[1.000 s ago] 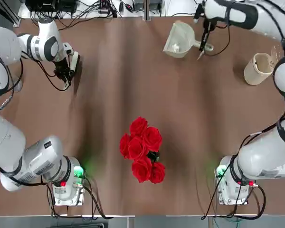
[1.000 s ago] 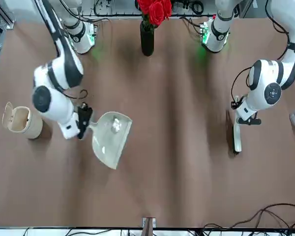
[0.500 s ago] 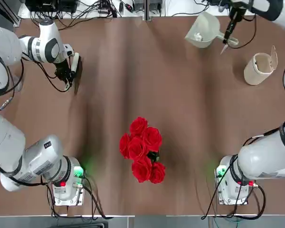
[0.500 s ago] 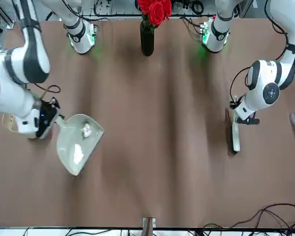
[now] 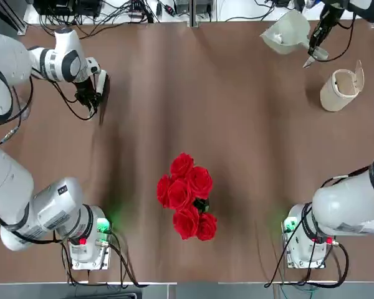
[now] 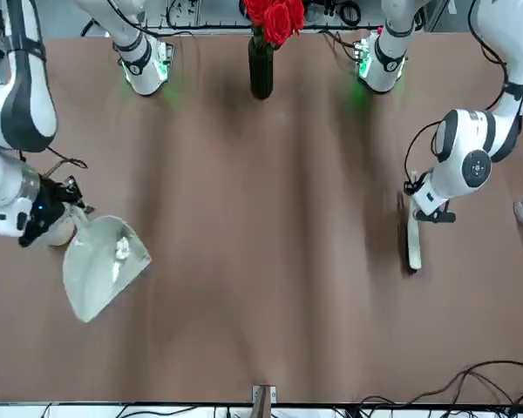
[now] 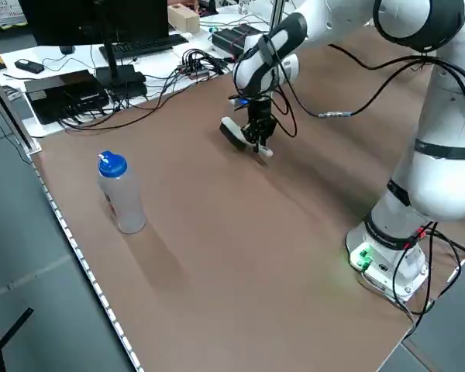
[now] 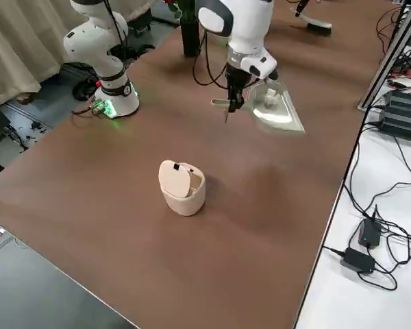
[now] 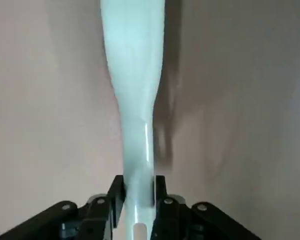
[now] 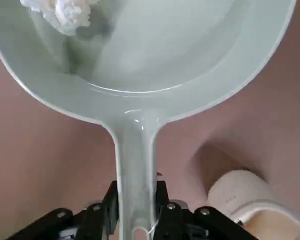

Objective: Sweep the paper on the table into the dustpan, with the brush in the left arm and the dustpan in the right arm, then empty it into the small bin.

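My right gripper (image 5: 316, 47) is shut on the handle of the pale dustpan (image 5: 287, 31), held in the air over the table's (image 5: 249, 156) far right corner. The paper (image 10: 65, 15), a crumpled white ball, lies inside the dustpan (image 10: 190, 45) and also shows from across the table (image 6: 121, 250). The small bin (image 5: 340, 89) stands just beside the pan with its flap lid up. At the far left the brush (image 5: 101, 87) lies on the table, and my left gripper (image 5: 89, 96) is on its white handle (image 9: 135, 75), fingers (image 9: 117, 192) against both sides.
A dark vase of red roses (image 5: 187, 196) stands mid-table near my bases. A clear bottle with a blue cap (image 7: 120, 194) stands near the left edge. Cables and electronics (image 5: 100, 9) lie beyond the far edge.
My right arm has carried the dustpan with the paper to my right and farther away, up beside the bin. The left gripper has stayed at the brush handle.
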Motion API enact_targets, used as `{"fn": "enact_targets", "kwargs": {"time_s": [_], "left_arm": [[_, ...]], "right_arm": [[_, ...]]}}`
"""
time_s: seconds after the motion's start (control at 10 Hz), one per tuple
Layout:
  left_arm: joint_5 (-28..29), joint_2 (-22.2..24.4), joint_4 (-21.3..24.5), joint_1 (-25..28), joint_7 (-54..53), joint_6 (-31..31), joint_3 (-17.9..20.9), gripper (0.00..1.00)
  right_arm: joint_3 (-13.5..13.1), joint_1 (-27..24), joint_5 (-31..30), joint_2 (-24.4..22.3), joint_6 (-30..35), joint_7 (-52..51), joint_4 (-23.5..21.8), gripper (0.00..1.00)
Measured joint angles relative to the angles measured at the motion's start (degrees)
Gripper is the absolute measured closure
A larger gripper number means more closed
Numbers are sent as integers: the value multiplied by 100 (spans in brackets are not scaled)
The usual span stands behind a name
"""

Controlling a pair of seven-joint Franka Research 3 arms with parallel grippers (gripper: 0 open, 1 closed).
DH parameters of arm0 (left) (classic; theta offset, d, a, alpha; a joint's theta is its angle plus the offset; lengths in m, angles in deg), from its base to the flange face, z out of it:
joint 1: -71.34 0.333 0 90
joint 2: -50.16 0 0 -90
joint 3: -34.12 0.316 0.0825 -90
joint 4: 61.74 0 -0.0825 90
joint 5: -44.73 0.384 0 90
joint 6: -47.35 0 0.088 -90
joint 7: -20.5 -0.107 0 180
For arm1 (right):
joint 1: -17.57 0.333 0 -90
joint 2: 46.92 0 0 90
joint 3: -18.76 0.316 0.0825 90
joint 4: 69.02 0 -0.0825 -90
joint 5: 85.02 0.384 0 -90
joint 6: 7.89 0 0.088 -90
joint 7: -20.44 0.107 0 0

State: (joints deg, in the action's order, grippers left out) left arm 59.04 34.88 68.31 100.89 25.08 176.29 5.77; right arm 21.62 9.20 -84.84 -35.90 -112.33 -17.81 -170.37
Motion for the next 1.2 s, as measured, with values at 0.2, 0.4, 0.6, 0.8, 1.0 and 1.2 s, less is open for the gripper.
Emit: {"fn": "enact_targets", "kwargs": {"time_s": [0.2, 0.4, 0.6, 0.8, 1.0, 1.2], "left_arm": [[0, 0, -40, -8, 9, 0, -10, 59], [0, 0, -94, -8, 9, -38, -11, 47], [0, 3, -313, -8, 9, -300, -70, 25], [0, 19, -859, -7, 9, -883, -163, 0], [-97, 48, -1646, -8, 10, -1497, -381, 0], [-427, 193, -2462, -12, 16, -1979, -463, 0]], "right_arm": [[-11, -234, 3, -5, 60, 225, 79, 67], [-12, -370, 14, -7, 208, 1028, 111, 67], [-9, -384, 14, -13, 292, 1633, 120, 67], [-10, -432, 18, -31, 302, 1938, 127, 67], [-11, -568, 304, -51, 287, 2277, 146, 67], [-15, -760, 692, -164, 275, 2594, 144, 67]]}}
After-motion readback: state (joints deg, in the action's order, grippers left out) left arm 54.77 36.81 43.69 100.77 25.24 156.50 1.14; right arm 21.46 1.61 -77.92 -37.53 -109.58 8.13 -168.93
